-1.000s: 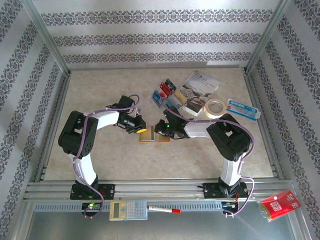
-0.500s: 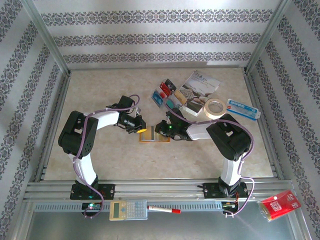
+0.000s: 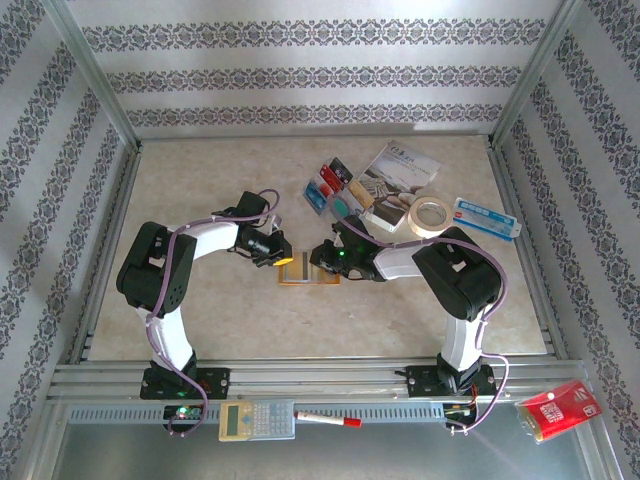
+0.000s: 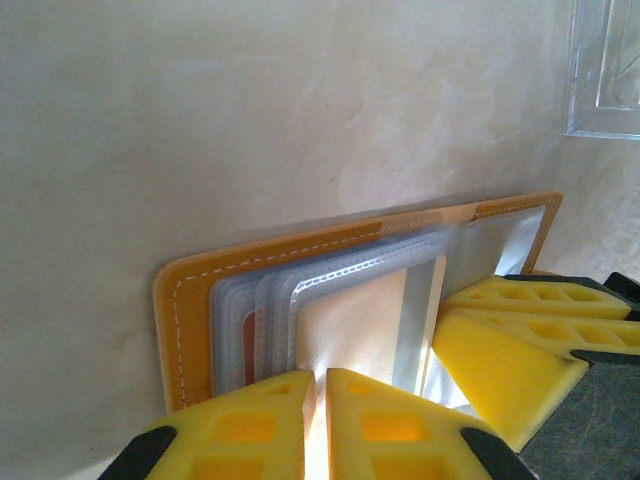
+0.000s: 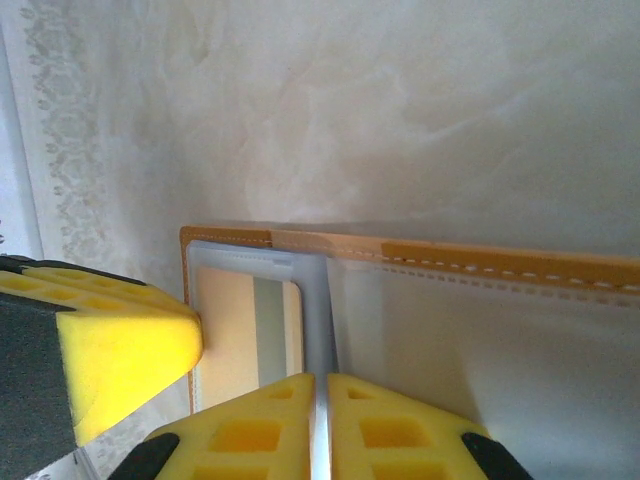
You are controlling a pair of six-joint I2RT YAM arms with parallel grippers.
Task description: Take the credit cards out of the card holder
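Left wrist, left end effector pinching card holder, near edge

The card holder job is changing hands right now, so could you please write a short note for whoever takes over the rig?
The left claw is shut on a plastic sleeve of the card holder.
The right claw is slightly open at the edge of a neighbouring sleeve, close beside the left claw.
The card holder lies open and flat on the table, between the two arms.
Done: several credit cards lie fanned on the table farther back, beside the brochure.
Left: a tan-yellow card sits in a sleeve and needs pulling out. The other sleeves are too blurred to check.
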